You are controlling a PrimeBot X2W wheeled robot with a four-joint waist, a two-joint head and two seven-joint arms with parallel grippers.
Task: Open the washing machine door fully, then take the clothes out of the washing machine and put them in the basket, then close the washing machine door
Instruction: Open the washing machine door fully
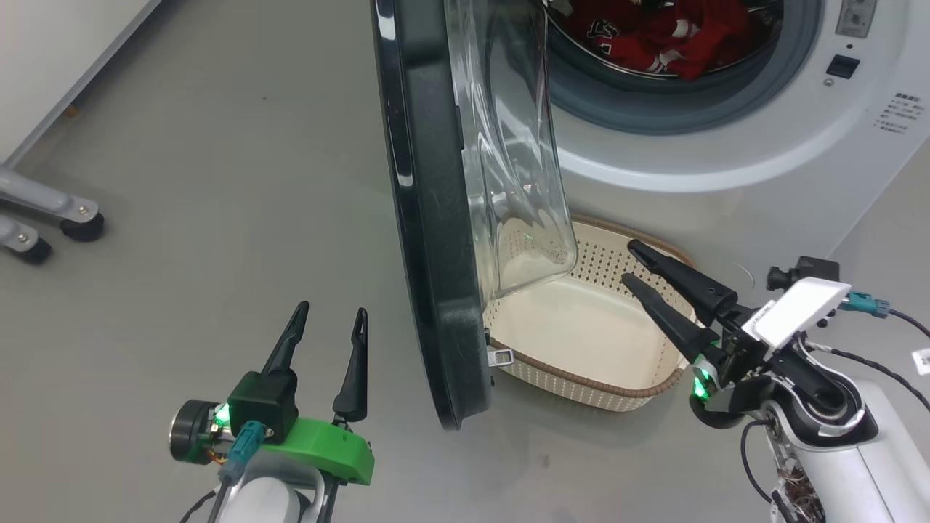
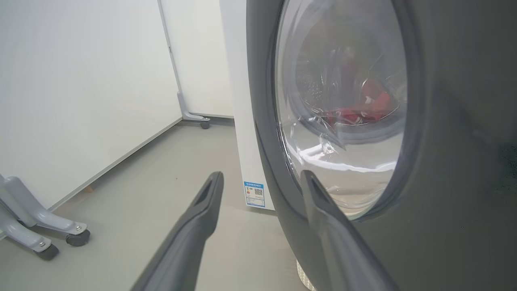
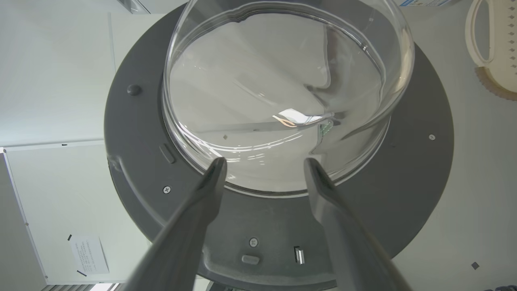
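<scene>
Between left fingers (image 1: 354,370) and right fingers (image 1: 676,276) stands the door (image 1: 429,218).

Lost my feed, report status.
Left gripper and right gripper open, empty. Washing machine door half open, between them. Red jerseys inside washing machine. Its glass overhangs basket.

Small blue label sticker (image 2: 254,194) low on the washing machine (image 2: 236,81) left side, print too tiny to read, grey printed lines (image 1: 899,115) on its front, illegible, partial lettering on the red clothes (image 1: 676,33), unreadable
</scene>
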